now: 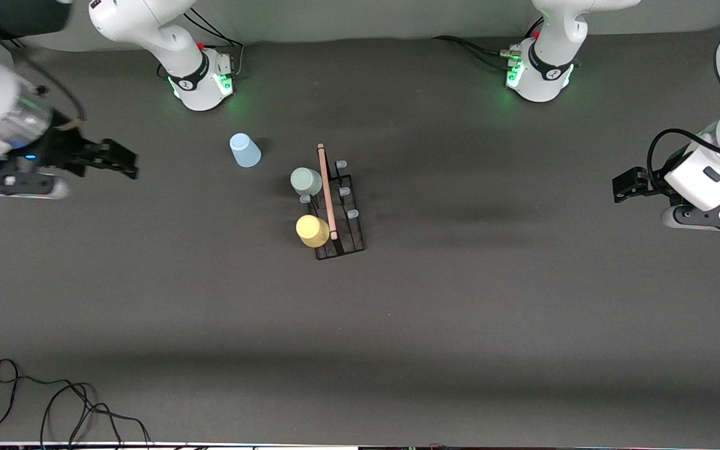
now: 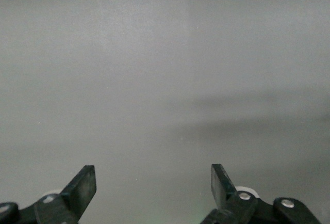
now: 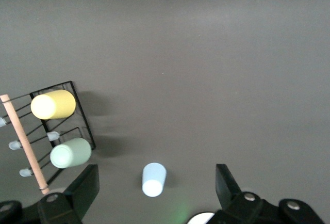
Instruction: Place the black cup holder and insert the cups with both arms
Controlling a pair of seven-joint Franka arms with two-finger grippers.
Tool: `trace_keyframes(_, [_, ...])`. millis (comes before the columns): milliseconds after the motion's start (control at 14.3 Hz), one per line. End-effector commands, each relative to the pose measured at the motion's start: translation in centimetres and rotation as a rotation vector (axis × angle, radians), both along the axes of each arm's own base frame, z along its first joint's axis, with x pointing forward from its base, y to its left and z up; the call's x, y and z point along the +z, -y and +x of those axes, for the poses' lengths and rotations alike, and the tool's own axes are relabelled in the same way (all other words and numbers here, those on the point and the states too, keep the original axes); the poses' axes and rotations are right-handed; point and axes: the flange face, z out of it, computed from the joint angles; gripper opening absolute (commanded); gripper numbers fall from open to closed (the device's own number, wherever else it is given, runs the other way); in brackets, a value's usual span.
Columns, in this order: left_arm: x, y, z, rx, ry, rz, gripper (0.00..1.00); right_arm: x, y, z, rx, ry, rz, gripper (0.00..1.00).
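The black cup holder stands upright in the middle of the table, its wooden rod handle running along the top, so by the look of it the placing step is done. Nearest the front camera, the yellow cup sits inverted on a peg on the side of the rack toward the right arm's end. A little farther from the camera, on the same side, the grey-green cup also sits mouth-down on a peg. That makes 2 of 3 cups inserted, with bare pale-tipped pegs showing on the side toward the left arm's end and 1 between the 2 hung cups. Farther still, the light blue cup stands upside down on the table, apart from the rack and toward the right arm's end; it looks like the only piece left. The right gripper hangs over that end of the table, fingers spread wide and holding nothing. The left gripper waits over the left arm's end, likewise wide and empty.
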Motion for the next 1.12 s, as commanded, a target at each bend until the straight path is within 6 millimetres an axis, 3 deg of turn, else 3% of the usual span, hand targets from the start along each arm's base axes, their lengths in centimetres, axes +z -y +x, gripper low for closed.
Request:
trace_keyframes(0, [0.3,-0.1,-0.2,-0.015,-0.005,-0.001,0.99,0.5,3.4,-0.7,0.067,0.012,-0.004,1.0])
trace_keyframes(140, [0.3,-0.1,-0.2,-0.015,-0.005,-0.001,0.99,0.4,6.4,-0.6,0.081,0.01,-0.001,1.0])
trace_keyframes(561, [0.3,-0.1,-0.2,-0.015,-0.005,-0.001,0.99,-0.3,9.1,0.1,0.076,0.009,-0.024,1.0])
trace_keyframes(1051, [0.3,-0.1,-0.2,-0.015,-0.005,-0.001,0.99,-0.5,8.9,0.2,0.108,0.004,-0.018,1.0])
